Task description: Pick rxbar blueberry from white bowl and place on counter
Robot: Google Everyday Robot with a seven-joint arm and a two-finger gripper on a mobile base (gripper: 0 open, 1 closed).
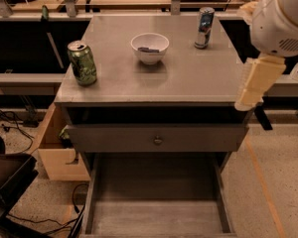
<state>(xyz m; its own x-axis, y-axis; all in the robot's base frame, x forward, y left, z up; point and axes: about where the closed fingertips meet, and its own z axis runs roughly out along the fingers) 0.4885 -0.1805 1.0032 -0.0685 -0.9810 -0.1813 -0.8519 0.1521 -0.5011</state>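
Grey matte counter (188, 78) on a cabinet, one round-knobbed drawer (158, 140) under the front edge. Speckled floor, cables (10, 125) at left. Counts: two cans, one white bowl (149, 56), one rxbar blueberry (148, 49). Green can (82, 63) near left edge, blue-silver can (204, 28) near back-right corner; labels unreadable. Bowl back-centre, bar lying inside it. Gripper (256, 83) hangs off the right edge by the front-right corner; its state: open.
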